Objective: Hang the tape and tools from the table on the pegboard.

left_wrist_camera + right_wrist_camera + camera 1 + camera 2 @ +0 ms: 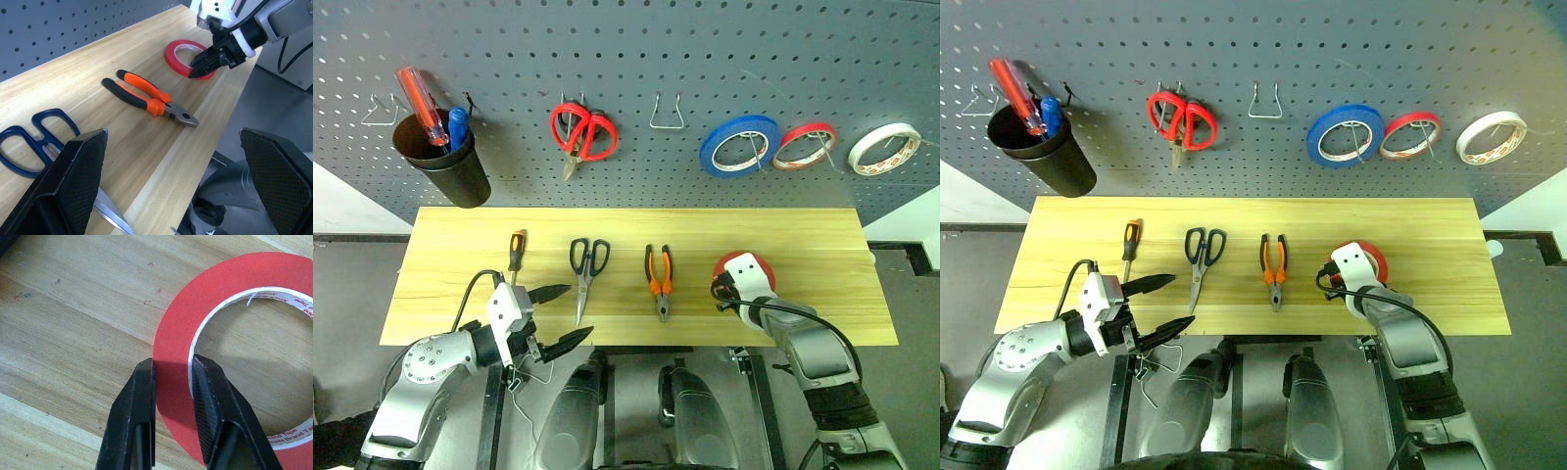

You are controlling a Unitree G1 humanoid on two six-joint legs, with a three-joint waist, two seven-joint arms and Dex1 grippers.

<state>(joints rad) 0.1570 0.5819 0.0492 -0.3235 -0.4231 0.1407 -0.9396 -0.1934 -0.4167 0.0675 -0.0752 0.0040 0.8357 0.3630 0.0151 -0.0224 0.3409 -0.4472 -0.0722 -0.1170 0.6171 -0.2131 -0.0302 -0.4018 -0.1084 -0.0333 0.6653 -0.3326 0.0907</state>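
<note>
Lying flat on the right part of the desk (822, 230), the red tape roll (171, 333) has its wall pinched by the right end effector (172, 363): one black finger sits outside the ring and the other inside the white core, closed on the tape. To the left of the roll lie the orange-and-black pliers (659, 281), handles toward the pegboard (636, 59) and nose toward the near edge. Further left are the dark scissors (586, 271), blades pointing to the near edge, and then the slim screwdriver (515, 255) with its orange-and-black handle toward the board. These three tools rest apart from one another in a row across the middle of the desk. The left end effector (562, 315) hovers at the near left edge, just beside the scissor blades, its two fingers spread wide and holding nothing. On the pegboard above hang a black cup (445, 157) with a red screwdriver (421, 105) in it, red scissors (582, 132), an empty wire hook (667, 113), a blue tape roll (739, 145), a thinner red-rimmed roll (805, 145) and a white roll (884, 147)
</note>
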